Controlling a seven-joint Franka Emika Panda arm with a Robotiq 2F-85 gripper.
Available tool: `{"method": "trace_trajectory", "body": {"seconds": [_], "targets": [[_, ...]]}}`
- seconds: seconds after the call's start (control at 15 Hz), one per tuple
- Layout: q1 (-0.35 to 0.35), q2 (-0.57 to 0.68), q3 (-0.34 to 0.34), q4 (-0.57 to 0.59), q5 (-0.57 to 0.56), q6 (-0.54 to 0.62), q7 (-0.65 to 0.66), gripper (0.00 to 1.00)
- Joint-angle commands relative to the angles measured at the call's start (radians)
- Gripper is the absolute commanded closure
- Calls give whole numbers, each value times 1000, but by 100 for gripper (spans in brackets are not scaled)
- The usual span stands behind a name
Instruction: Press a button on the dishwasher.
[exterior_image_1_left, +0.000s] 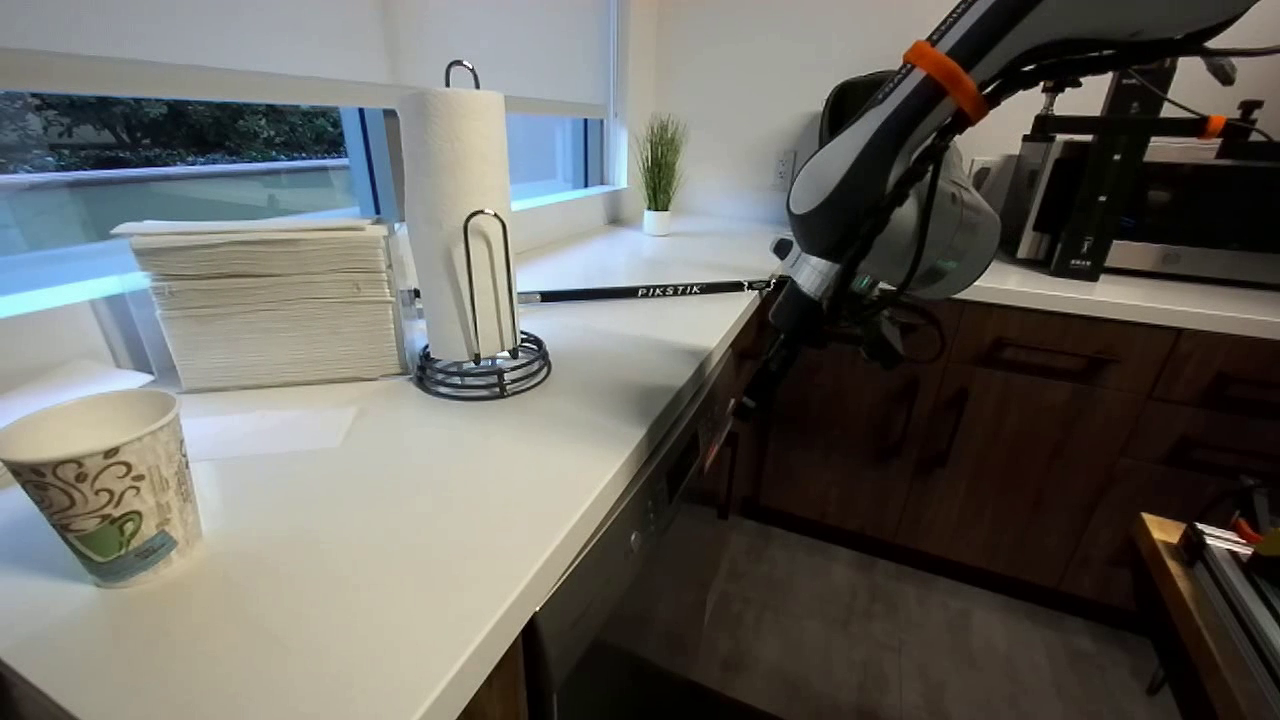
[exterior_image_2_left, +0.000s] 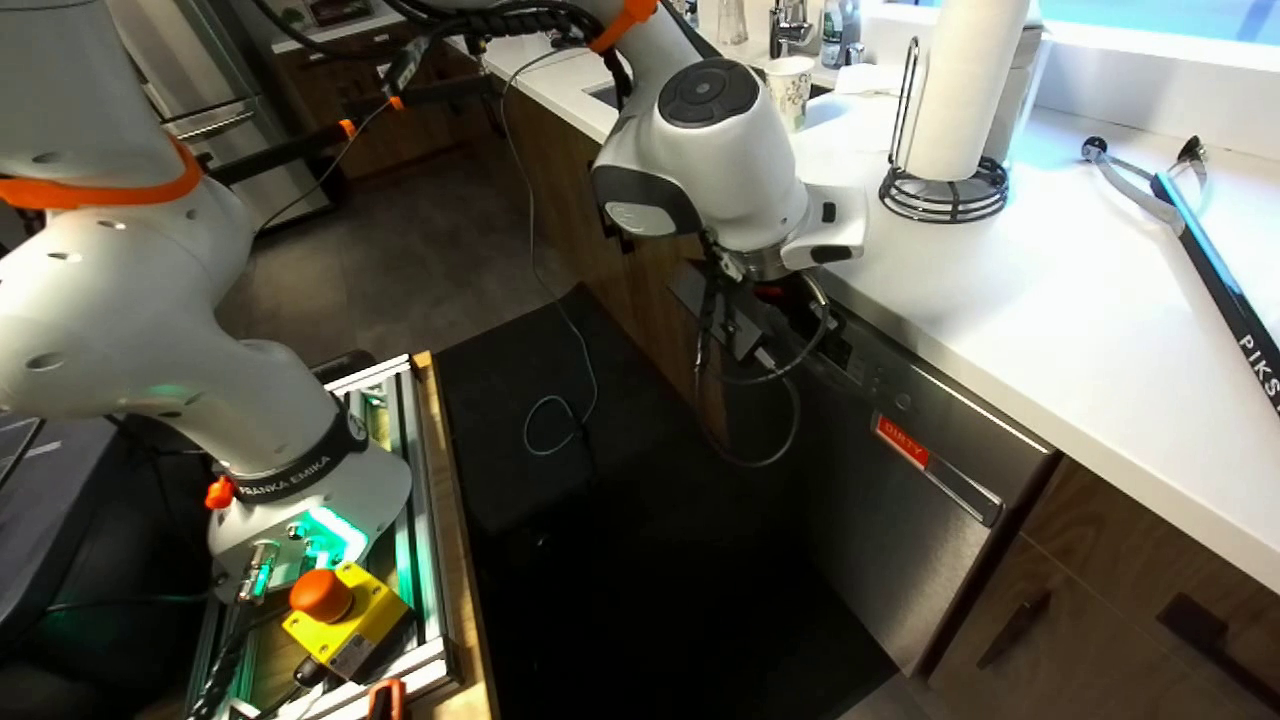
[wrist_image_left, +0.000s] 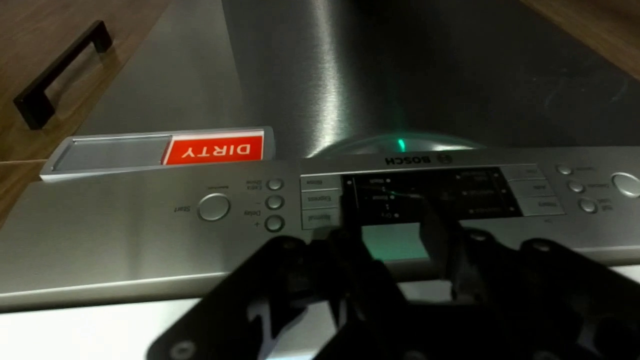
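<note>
The dishwasher (wrist_image_left: 125, 240) has a grey metallic front, and its control panel fills the middle of the wrist view, upside down. It also shows in both exterior views (exterior_image_1_left: 590, 590) (exterior_image_2_left: 900, 540). A round Start button (wrist_image_left: 213, 206) sits at left, beside small round buttons (wrist_image_left: 274, 202). Rectangular buttons (wrist_image_left: 320, 199) flank the black display (wrist_image_left: 400, 187), and more buttons (wrist_image_left: 540, 188) lie at right. My gripper (wrist_image_left: 391, 207) is open and empty, its dark fingers apart over the display. In an exterior view, the gripper (exterior_image_1_left: 745, 405) points down at the panel; contact cannot be told.
A white counter (exterior_image_1_left: 420, 520) overhangs the dishwasher. It holds a paper towel roll (exterior_image_1_left: 455, 220), a paper cup (exterior_image_1_left: 110, 490) and a black PIKSTIK grabber (exterior_image_1_left: 660, 291). A red DIRTY sign (wrist_image_left: 215, 149) is on the dishwasher front. Wooden cabinets (exterior_image_1_left: 1040, 460) stand around it.
</note>
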Motion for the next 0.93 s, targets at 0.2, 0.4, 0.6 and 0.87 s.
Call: {"method": "trace_trajectory", "body": {"seconds": [0.2, 0.4, 0.6, 0.87], "targets": [[-123, 115, 130, 91, 200, 80, -226, 100], [-164, 155, 170, 123, 246, 109, -291, 100], [-197, 189, 208, 152, 278, 124, -337, 100], [-225, 230, 239, 181, 297, 133, -366, 100]]}}
